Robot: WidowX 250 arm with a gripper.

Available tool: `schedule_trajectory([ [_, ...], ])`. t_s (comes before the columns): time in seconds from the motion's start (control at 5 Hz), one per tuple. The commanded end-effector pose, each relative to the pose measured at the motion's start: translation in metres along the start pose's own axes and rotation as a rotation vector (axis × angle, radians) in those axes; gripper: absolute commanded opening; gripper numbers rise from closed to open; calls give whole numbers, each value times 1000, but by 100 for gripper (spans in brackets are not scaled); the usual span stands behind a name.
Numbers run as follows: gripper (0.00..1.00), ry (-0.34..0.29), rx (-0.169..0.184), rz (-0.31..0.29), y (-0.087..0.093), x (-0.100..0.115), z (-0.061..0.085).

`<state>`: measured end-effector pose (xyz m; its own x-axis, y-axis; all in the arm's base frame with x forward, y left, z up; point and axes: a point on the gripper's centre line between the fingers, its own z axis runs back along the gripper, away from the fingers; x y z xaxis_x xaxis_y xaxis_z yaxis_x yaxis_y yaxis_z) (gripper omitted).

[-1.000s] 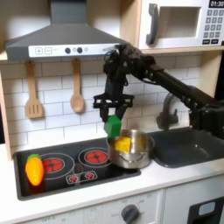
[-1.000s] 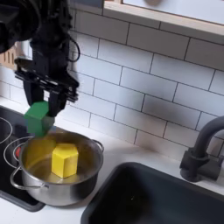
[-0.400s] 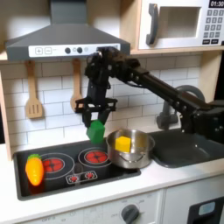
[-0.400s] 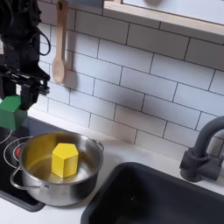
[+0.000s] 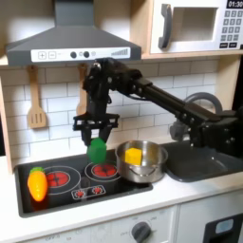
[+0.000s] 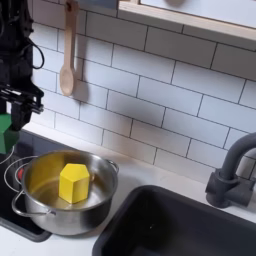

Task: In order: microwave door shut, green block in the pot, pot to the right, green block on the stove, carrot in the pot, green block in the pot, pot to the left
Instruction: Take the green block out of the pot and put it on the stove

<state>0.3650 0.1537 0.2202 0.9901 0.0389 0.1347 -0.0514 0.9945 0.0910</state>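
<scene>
So the pincer (image 5: 96, 133) is hanging over the stove (image 5: 66, 190), jaws pointing down and clamped on the green block (image 5: 96, 150), which sits right between the fingertips and sticks out below them, clear of the cooktop. In the second exterior view the gripper is at the second exterior view's left edge, with the block (image 6: 4, 132) half cut off by the frame.

Going front to back in the first exterior view: the carrot (image 5: 37, 182) lies on the near-left burner, well away from the pincer. The pot (image 5: 141, 162) sits at the stove's right end, just beside the held block on the first exterior view's right, with a yellow piece (image 5: 134, 155) inside it. The sink (image 5: 204, 161) is right of that. Further back hang two wooden utensils (image 5: 36, 100) on the tile wall, and up top the microwave door (image 5: 190, 26) looks shut.
</scene>
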Motion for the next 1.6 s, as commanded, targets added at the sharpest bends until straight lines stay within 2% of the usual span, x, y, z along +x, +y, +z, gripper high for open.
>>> schedule_trajectory([
  [0.0, 0, 15, 0, -7, 13, -3, -9],
  [0.2, 0, 29, -9, -59, 17, -2, -18],
  [0.4, 0, 52, -39, -105, 23, -4, -28],
  [0.6, 0, 42, -57, -137, 26, -2, -29],
  [0.8, 0, 51, -73, -151, 23, -5, -33],
  [1.0, 0, 50, -70, -142, 20, -5, -35],
  [1.4, 0, 86, -93, -149, 17, -11, -55],
])
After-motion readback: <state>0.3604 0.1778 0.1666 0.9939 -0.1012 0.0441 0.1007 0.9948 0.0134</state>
